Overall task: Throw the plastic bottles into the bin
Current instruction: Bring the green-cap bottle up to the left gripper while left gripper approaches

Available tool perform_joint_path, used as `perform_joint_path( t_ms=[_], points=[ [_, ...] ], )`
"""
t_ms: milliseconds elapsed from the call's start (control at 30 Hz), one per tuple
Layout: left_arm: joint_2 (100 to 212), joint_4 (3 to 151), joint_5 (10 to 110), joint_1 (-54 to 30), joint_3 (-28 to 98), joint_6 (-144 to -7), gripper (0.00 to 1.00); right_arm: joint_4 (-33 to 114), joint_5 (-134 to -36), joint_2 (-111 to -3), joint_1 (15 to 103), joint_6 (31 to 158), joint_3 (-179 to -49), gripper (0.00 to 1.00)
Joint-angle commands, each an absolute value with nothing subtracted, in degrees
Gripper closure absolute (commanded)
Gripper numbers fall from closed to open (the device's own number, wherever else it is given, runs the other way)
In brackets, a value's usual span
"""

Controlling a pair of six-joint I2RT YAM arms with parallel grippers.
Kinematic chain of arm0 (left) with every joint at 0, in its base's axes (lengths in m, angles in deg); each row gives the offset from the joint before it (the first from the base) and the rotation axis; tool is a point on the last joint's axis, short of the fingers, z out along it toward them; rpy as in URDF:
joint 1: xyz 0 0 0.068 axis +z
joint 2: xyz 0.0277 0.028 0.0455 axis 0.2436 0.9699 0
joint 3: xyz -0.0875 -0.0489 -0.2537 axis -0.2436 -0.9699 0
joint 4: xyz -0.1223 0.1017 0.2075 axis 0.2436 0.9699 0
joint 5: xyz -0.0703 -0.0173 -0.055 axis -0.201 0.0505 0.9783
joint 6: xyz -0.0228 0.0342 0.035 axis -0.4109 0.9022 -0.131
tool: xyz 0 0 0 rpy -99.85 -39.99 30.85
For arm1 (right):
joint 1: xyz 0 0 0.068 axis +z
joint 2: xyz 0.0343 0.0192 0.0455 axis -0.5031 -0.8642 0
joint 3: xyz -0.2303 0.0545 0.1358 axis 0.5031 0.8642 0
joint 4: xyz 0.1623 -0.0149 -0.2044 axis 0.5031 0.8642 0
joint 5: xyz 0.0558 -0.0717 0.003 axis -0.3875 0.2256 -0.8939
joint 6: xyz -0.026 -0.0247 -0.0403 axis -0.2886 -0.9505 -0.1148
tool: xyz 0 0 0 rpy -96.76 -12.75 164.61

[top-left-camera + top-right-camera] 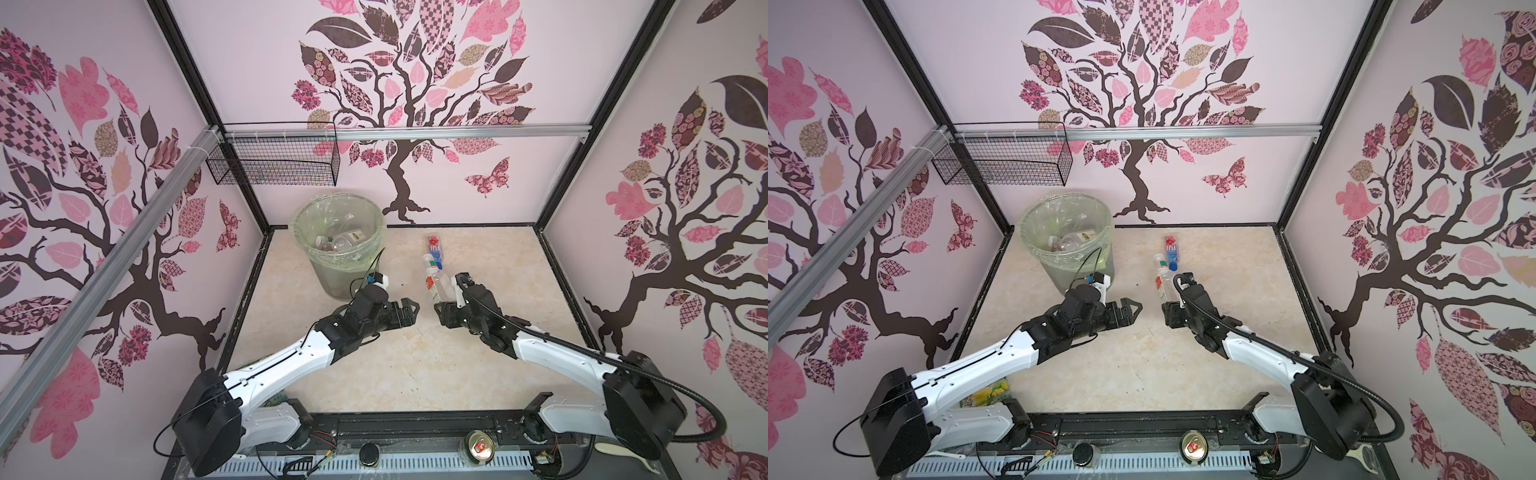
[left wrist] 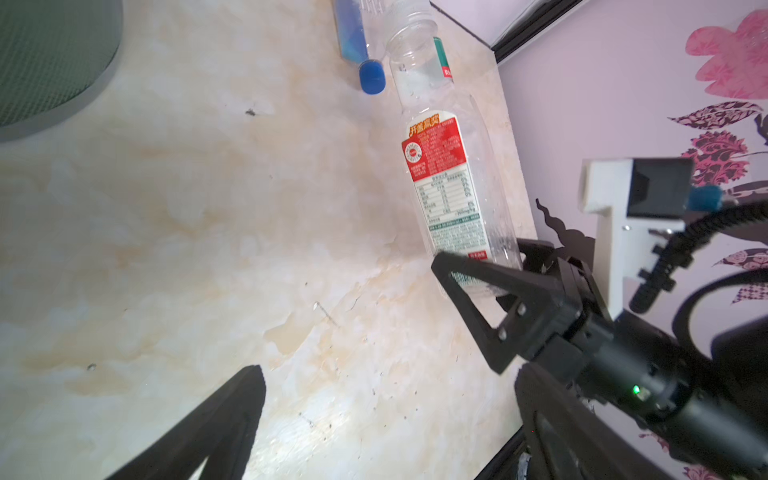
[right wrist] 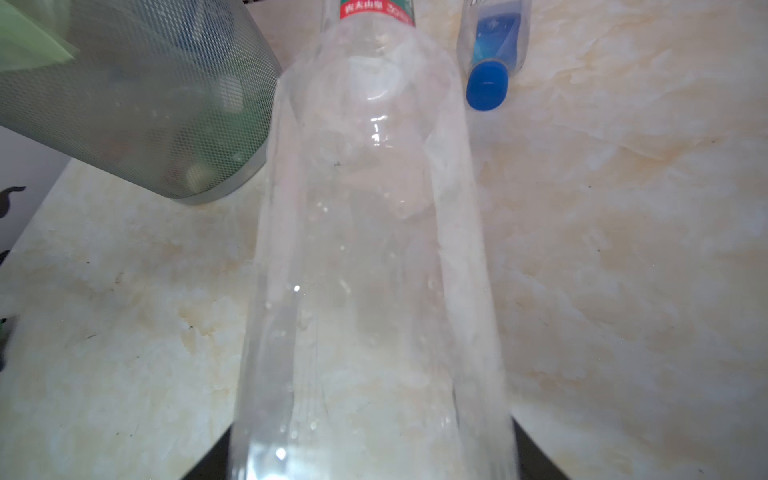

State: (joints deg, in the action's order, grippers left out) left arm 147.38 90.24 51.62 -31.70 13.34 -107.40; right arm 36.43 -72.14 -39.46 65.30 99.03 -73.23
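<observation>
My right gripper (image 1: 442,309) (image 1: 1169,311) (image 3: 372,457) is shut on the base of a clear plastic bottle (image 1: 434,284) (image 1: 1160,286) (image 2: 446,174) (image 3: 370,228) with a red and white label. Its neck points toward the back wall. A second bottle (image 1: 434,249) (image 1: 1172,251) (image 2: 353,37) (image 3: 492,50), with a blue label and blue cap, lies on the table just beyond it. My left gripper (image 1: 409,309) (image 1: 1131,309) (image 2: 388,370) stands open and empty, facing the right one over bare table. The bin (image 1: 316,266) (image 1: 1046,266) stands at the back left with bottles (image 1: 345,241) inside.
A black wire mesh basket (image 1: 274,164) hangs on the back rail above the bin. A metal can (image 1: 478,446) with a red tab and a black round knob (image 1: 369,453) sit on the front rail. A green and yellow packet (image 1: 986,395) lies under the left arm.
</observation>
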Motion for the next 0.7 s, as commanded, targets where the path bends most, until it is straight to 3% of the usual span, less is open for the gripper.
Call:
perform_joint_path(
  t_ms=[0, 667],
  points=[
    [150.94, 86.51, 51.23, -31.95, 20.48, -107.95, 0.02, 39.35, -73.18, -35.41, 65.41, 99.30, -74.60, 0.39],
    [165.50, 83.05, 50.88, -33.80, 35.19, -109.62, 0.02, 44.00, -79.01, -25.45, 65.42, 103.10, -78.80, 0.39]
  ],
)
